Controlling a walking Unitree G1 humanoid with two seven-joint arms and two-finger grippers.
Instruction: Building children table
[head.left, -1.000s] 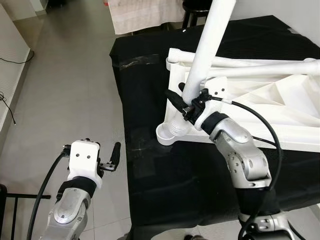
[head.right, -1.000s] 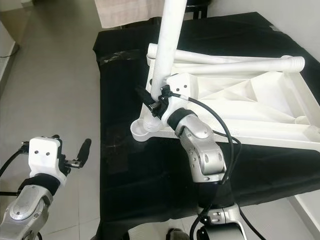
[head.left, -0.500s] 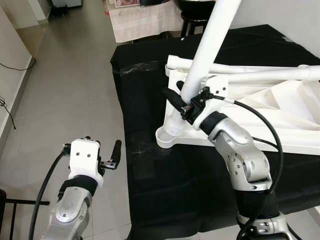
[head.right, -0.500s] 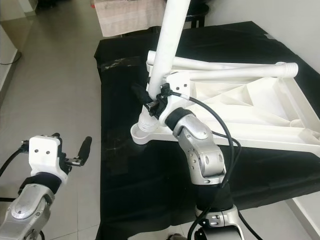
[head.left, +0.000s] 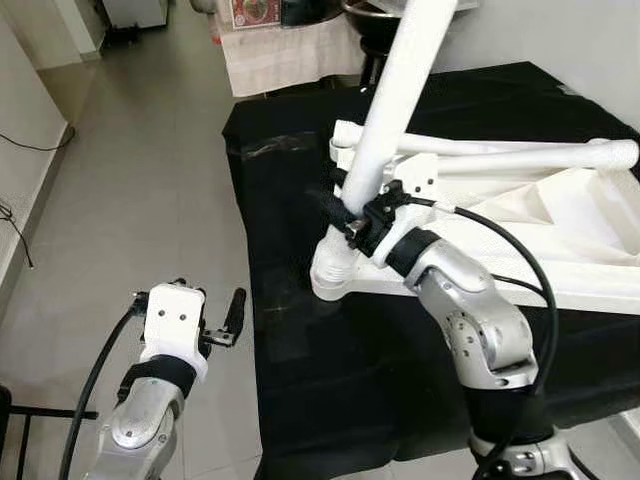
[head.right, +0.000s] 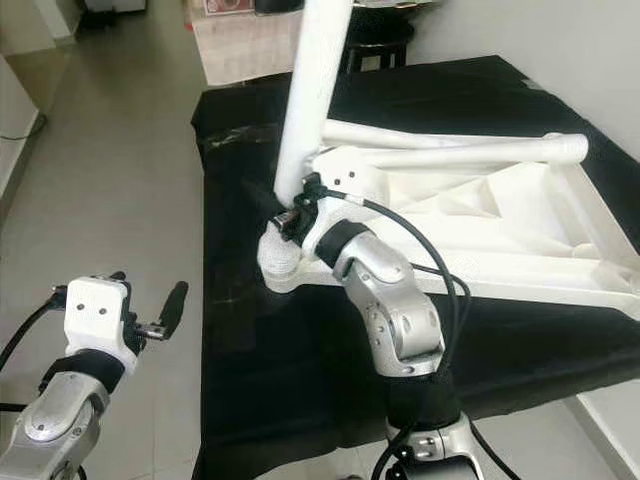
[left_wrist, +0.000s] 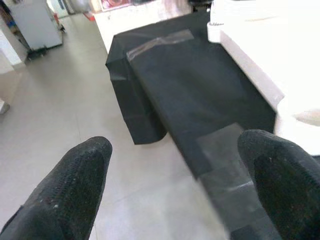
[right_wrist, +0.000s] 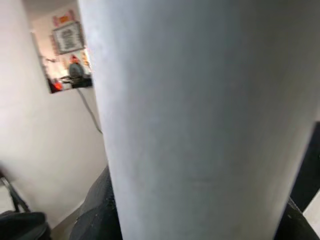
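Note:
An upturned white plastic table top (head.left: 520, 235) lies on a black-covered table (head.left: 300, 170). A long white table leg (head.left: 395, 90) is held tilted with its ribbed lower end over the near-left corner socket (head.left: 332, 275). My right gripper (head.left: 345, 212) is shut on this leg just above the socket; in the right wrist view the leg (right_wrist: 195, 115) runs between the black fingers (right_wrist: 95, 205). Two more white legs (head.left: 500, 152) lie across the table top. My left gripper (head.left: 232, 312) hangs open over the floor, left of the table, with nothing between its fingers (left_wrist: 75, 175).
Grey tiled floor (head.left: 130, 180) spreads to the left of the black table. A cloth-covered piece of furniture (head.left: 285, 45) and a dark stool (head.left: 375, 20) stand beyond the far edge. A white wall (head.left: 560, 40) runs at the right.
The leg's lower end has gone from beside the corner socket up over it, with my right gripper still on it. The camera has shifted slightly. The left arm has stayed put.

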